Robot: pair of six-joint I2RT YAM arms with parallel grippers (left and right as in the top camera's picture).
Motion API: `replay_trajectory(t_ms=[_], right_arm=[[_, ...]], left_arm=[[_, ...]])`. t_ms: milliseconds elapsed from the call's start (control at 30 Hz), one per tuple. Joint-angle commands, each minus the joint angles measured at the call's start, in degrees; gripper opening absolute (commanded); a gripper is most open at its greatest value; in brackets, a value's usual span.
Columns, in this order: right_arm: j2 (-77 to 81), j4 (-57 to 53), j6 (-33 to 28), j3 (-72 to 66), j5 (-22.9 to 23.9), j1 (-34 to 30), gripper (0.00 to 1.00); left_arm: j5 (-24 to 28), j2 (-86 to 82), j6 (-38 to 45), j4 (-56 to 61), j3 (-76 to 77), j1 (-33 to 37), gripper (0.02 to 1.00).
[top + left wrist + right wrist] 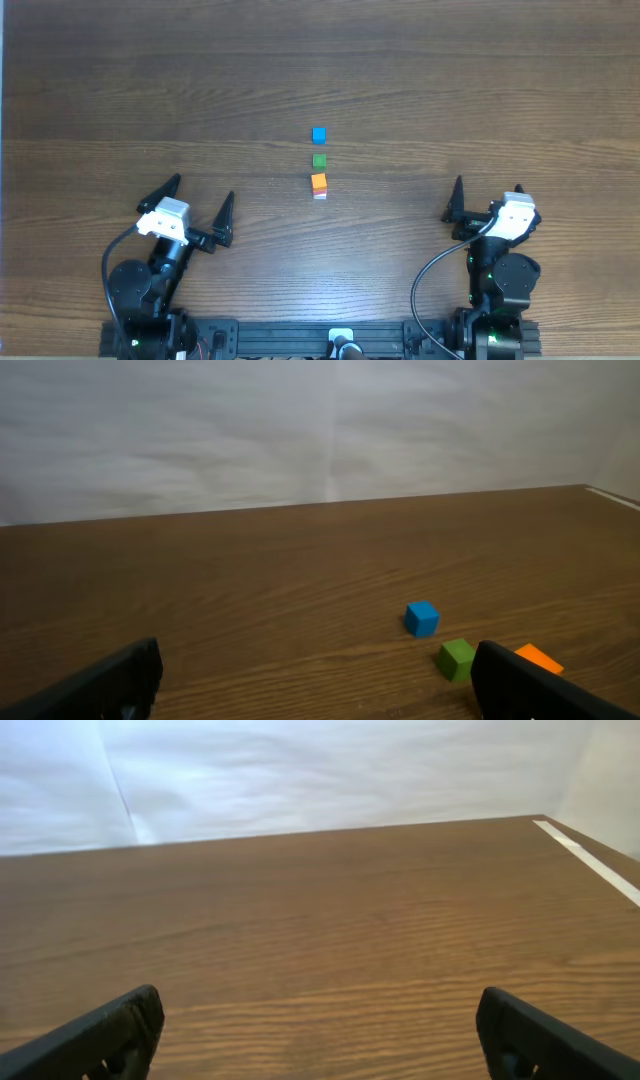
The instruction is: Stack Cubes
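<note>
Nearest the near edge of the brown wood-grain desk (120, 90), the left gripper (197, 203) hovers towards the left corner with its black fingers spread wide and holding nothing. The right gripper (487, 205), towards the right corner, has its fingers equally parted and bare. Farther in, about the desk's middle, a small stack and two single solid-coloured blocks stand in a row running towards the far edge, each just apart from the next. First comes the orange cube (319, 181), stacked on top of a red and a white block. Then come the green cube (319, 161) and, farthest, the blue cube (319, 135). They look light, rigid and smooth-faced, not fragile. They are probably best pinched across two opposite flat sides, square to the faces, since a corner grip would likely slip or twist.
</note>
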Motion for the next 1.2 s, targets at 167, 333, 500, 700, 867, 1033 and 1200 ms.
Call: replay_trajectory(t_ms=[167,333,500,700,867,1033,1200], right_arm=[[0.5,-3.7,4.0,3.4,-10.5,0.3,0.993],[3.5,-10.4,4.2,12.4,-13.1,0.4,0.993],[9.8,-17.5,4.0,24.3,-13.9,0.4,0.993],[21.5,-27.7,3.7,41.3,-15.8,0.6,0.993],[33.0,-38.6,3.8,55.0,-15.8,3.1,0.993],[44.7,-46.0,5.5,63.7,-15.1,9.0,0.993],[57.2,-48.0,10.7,67.6,-10.9,18.6,0.991]], left_arm=[[0.7,-0.3,0.7,-0.1,-0.2,-0.3,0.998],[0.7,-0.3,0.7,-0.1,-0.2,-0.3,1.000],[0.8,-0.3,0.7,-0.1,-0.2,-0.3,0.998],[0.7,-0.3,0.7,-0.1,-0.2,-0.3,0.996],[0.7,-0.3,0.7,-0.1,-0.2,-0.3,0.996],[0.7,-0.3,0.7,-0.1,-0.2,-0.3,1.000],[0.7,-0.3,0.7,-0.1,-0.2,-0.3,0.998]])
